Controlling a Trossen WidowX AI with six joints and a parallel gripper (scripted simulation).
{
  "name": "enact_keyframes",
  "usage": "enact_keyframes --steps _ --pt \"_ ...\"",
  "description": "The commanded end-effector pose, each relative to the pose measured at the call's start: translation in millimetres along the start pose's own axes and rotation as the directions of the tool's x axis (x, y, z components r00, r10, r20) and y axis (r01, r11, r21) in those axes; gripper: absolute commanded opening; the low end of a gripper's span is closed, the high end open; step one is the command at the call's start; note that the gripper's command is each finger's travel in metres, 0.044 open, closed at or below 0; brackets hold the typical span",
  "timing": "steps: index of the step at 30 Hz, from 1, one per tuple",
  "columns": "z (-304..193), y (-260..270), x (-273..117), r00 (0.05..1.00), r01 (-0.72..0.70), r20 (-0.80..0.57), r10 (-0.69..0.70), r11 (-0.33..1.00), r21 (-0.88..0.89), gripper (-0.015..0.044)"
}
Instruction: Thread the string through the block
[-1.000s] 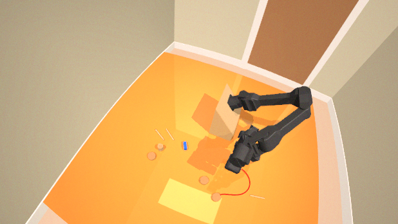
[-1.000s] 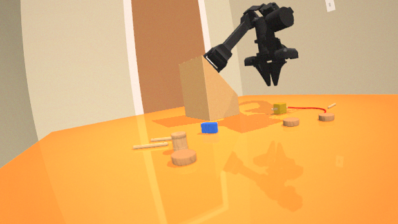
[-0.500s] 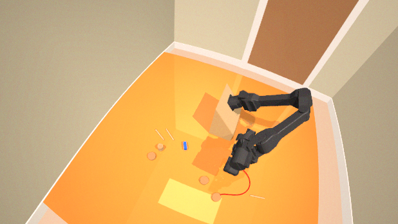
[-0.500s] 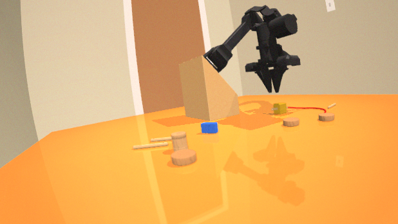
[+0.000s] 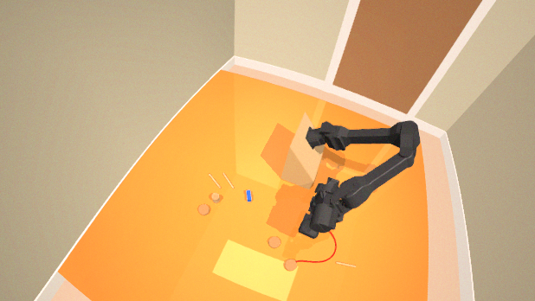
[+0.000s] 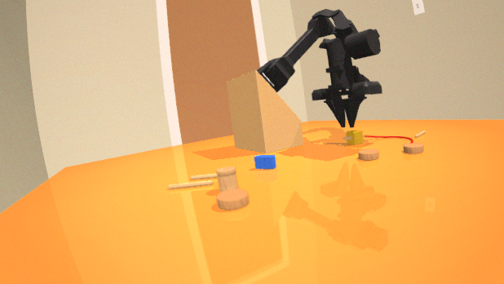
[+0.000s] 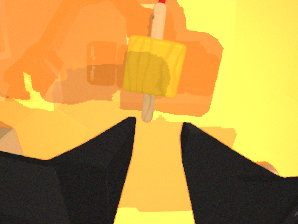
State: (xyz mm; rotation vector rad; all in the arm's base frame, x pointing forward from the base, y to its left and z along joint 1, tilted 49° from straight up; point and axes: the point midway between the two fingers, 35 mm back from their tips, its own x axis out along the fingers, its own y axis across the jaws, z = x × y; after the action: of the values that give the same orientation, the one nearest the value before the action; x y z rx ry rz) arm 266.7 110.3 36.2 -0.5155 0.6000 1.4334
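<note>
"Where's the stick (image 6: 347, 138) (image 7: 148, 107), the one on the red string (image 5: 334, 252) (image 6: 389, 137) (image 7: 161, 1)?"

"Right through the yellow block (image 6: 355, 137) (image 7: 155, 66), poking out both sides. The string's at one end, and the bare end points toward the claw (image 6: 347, 126) (image 7: 159, 121) in the wrist view."

"Has the claw got hold of it?"

"No, it's got nothing. Its fingers are partly open, a modest gap between them, tips down and just above the block."

"And the string's other end?"

"Curves round to that round wooden button (image 5: 290, 265) (image 6: 413, 148) on the table (image 5: 173, 173) (image 6: 122, 228) (image 7: 260, 75)."
</note>
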Motion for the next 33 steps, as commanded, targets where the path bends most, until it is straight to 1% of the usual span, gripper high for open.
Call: enact_keyframes --steps 1,18,26,31,33 --pt "-1.5 2.7 8.0 1.0 -0.007 0.0 0.007 1.0 0.012 0.0124" --pt "0.7 6.2 34.2 1.0 -0.008 0.008 0.008 1.0 0.012 0.0124" --pt "0.9 6.4 35.2 1.0 -0.008 0.008 0.008 1.0 0.012 0.0124" --pt "1.8 5.1 34.1 1.0 -0.006 0.009 0.006 1.0 0.004 0.0" --pt "1.8 5.1 34.1 1.0 -0.006 0.009 0.006 1.0 0.004 0.0"
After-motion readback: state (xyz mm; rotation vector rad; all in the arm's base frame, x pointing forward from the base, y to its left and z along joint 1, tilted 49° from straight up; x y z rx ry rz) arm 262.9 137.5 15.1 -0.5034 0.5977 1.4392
